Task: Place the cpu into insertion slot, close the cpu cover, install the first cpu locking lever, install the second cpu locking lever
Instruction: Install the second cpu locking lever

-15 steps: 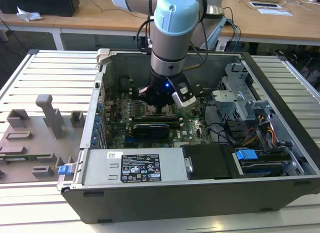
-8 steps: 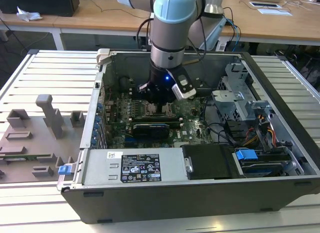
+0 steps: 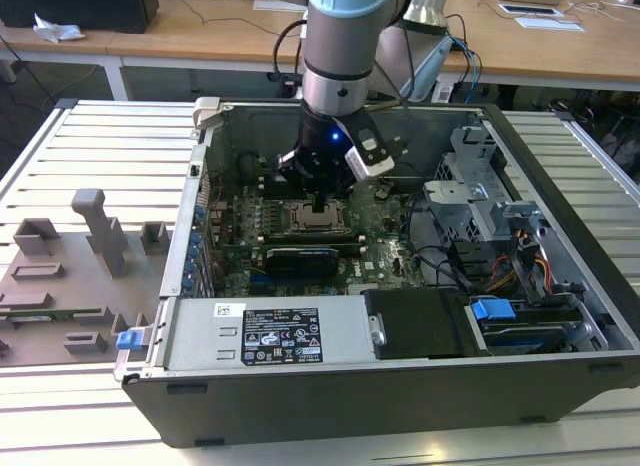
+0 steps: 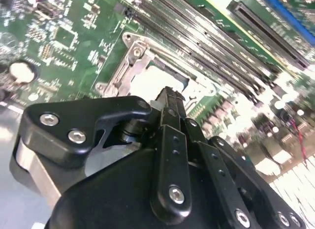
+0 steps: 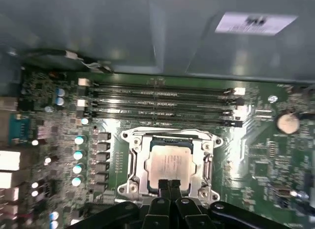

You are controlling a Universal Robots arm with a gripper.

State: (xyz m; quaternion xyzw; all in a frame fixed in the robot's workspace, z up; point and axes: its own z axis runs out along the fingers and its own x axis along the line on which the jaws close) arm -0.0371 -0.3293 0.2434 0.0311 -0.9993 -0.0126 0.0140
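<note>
The cpu is sitting flat in its socket on the motherboard, with the silvery cover lying around it as a frame, so the chip appears to be already in the insertion slot. The pincer is hanging directly above the socket inside the open computer case, which is resting on the slatted worktop. In the first wrist view its two fingertips are pressing together with nothing between them, so it is closed and empty. Whether the tips are touching the cover or just hovering over it is hard to say. The cpu is probably light, stiff and fragile, best taken by its opposite edges. The cover is thin sheet metal, likely springy, best pushed at its free rim. Empty memory slots are lying beside the socket.
</note>
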